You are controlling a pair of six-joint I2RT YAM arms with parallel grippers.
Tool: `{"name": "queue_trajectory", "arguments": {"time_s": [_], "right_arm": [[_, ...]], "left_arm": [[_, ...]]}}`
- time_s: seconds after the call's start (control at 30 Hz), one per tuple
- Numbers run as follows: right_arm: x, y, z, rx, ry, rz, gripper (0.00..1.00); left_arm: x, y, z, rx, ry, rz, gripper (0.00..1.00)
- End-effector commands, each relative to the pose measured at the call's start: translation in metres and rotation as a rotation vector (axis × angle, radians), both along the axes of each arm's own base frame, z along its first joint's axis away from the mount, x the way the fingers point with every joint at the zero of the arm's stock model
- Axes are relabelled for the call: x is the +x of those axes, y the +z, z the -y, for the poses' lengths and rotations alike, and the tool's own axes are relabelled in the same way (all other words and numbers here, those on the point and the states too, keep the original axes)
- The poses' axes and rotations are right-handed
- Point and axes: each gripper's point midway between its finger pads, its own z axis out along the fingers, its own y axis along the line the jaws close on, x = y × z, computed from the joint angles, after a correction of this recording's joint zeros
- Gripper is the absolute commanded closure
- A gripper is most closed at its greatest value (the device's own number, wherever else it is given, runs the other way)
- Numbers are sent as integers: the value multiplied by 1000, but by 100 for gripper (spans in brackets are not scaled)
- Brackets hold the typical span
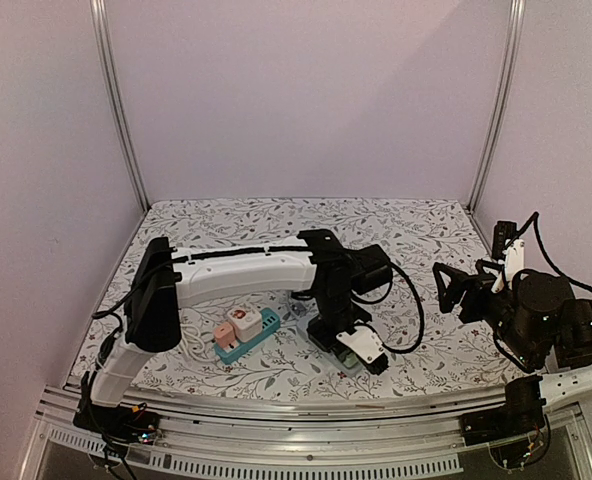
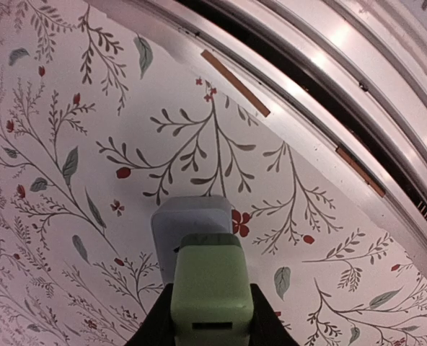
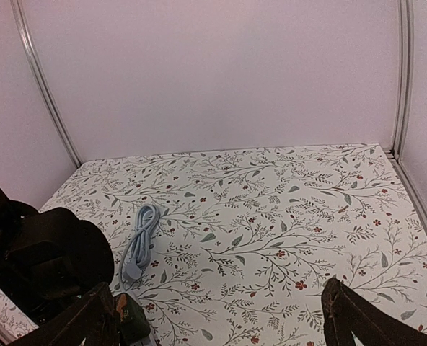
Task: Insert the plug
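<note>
Where the left arm bends down at the near middle of the table, the plug [image 2: 212,285] sits clamped between the two dark fingers of the left claw [image 2: 212,321]. It is a pale green block of smooth plastic with rounded corners, and a separate grey-blue rounded piece lies beneath it. Whether the plug touches that piece cannot be told.

The power strip [image 1: 263,328] lies to the left of the plug and apart from it. It is a teal bar set at a slant, carrying a pink block [image 1: 225,335] and a white block [image 1: 246,321] on its top face.

The right claw [image 3: 221,303] is raised at the right side of the table with its fingers well apart and nothing between them.

A pale blue cable [image 3: 140,245], folded into a flat bundle, lies on the cloth behind the left arm.

The metal rail [image 2: 329,65] along the near edge runs close beside the plug. The far half of the table is open.

The cloth [image 1: 276,222] is white, printed with grey sprigs and small red flowers. Plain pale walls [image 1: 306,90] with metal corner posts [image 1: 118,105] enclose the table on three sides.
</note>
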Motion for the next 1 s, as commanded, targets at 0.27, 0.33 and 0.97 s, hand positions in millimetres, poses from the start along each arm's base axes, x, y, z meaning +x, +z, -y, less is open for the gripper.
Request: {"name": "queue_trajectory", "arguments": {"time_s": [0.27, 0.33, 0.97], "right_arm": [[-1, 0, -2, 2, 12, 1, 1], [-1, 0, -2, 2, 13, 1, 1], [-1, -1, -3, 1, 16, 0, 1]], "left_arm": [[12, -14, -6, 35, 37, 12, 100], [13, -10, -6, 28, 39, 16, 100], [19, 3, -19, 42, 84, 36, 100]]}}
